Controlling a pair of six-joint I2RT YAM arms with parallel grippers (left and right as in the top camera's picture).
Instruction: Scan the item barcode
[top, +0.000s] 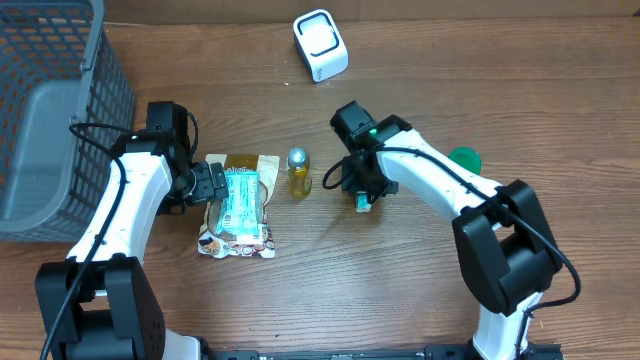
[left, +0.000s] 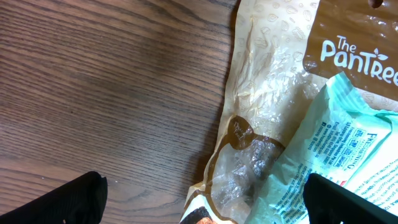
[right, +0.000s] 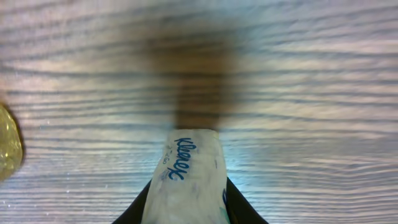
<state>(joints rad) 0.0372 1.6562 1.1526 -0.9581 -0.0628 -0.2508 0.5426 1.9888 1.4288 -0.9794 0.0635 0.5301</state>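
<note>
My right gripper (top: 362, 198) is shut on a small Kleenex tissue pack (right: 189, 177), held just above the wood right of centre. In the right wrist view the pack stands lengthwise between the two dark fingers (right: 239, 208), and no barcode shows on it. The white scanner (top: 320, 45) stands at the back of the table, well apart from the pack. My left gripper (top: 215, 185) is open, its fingers (left: 68, 199) spread across the edge of a brown Pantree snack bag (left: 273, 93). A pale teal wipes packet (left: 348, 143) lies on that bag.
A small yellow bottle with a silver cap (top: 298, 172) stands between the two grippers. A green round object (top: 465, 158) lies behind the right arm. A grey mesh basket (top: 50, 120) fills the far left.
</note>
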